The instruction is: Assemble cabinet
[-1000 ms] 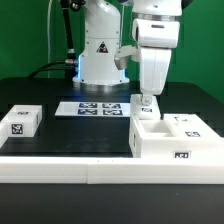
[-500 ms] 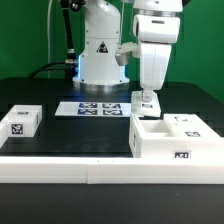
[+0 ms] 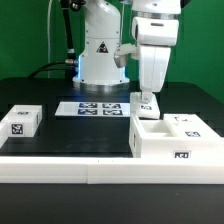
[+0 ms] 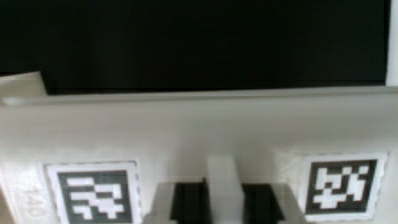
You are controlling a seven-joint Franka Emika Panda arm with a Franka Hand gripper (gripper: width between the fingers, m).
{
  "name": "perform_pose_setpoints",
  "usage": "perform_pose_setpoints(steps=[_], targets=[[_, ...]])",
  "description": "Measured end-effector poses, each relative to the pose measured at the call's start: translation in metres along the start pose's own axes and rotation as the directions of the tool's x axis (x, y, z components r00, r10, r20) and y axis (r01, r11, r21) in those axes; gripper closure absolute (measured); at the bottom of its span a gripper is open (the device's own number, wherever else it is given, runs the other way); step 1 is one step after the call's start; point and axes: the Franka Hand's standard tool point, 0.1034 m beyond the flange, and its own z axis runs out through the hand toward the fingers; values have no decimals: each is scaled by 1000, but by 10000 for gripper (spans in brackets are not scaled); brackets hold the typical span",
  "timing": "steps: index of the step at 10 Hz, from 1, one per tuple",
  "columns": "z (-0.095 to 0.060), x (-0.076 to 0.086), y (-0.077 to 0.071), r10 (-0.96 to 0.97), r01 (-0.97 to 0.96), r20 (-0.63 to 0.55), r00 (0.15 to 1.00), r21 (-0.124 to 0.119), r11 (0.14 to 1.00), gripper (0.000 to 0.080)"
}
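1. Hand (image 3: 146, 98): hangs pointing straight down just beyond the cabinet's (image 3: 178, 140) far corner, on the exterior view's left. Its tips are at a small upright tagged piece (image 3: 145, 104) there. Whether that piece is loose or part of the cabinet, cannot tell.
2. Hand state: nearly closed, most likely clamped on the tagged piece. The wrist view shows 2 dark bars, likely the fingers (image 4: 185, 200), with a thin white strip between them.
3. Cabinet: sits on the table (image 3: 80, 135) on the near side of the hand. Its long axis runs across the exterior view, left to right, and open compartments face up. In the wrist view the white tagged piece fills the lower part, with 2 tags flanking the fingers.
4. Key relation (judgement): the cabinet lies to the near side of the hand, so a coming move may be level. The tips are outside the compartments, with no walls just beside them.
5. Around the cabinet:
   - The marker board (image 3: 95, 107) lies flat beyond it, toward the arm's base (image 3: 100, 55).
   - A small white block (image 3: 20, 121) stands well apart, at the exterior view's left.
   - A long white rail (image 3: 70, 170) runs along the near side.
6. Obstructions: only the tagged piece stands between the hand and the cabinet. The block and the board are clear of the hand.
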Motion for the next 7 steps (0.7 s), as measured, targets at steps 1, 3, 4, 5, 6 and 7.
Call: perform_pose_setpoints(steps=[1,3,4,5,6,7], targets=[[-2,1,5,1,-1,-2,1000,-7,1000,729],[-4,1,9,2,-2,-2,1000,-9,1000,729],[-2,1,10,3,-3,2,1000,2,1000,729],[-1,1,10,4,-4,3,1000,6,1000,729],[0,1,10,4,-4,2,1000,8,1000,729],[1,1,10,4,-4,1,1000,7,1000,729]])
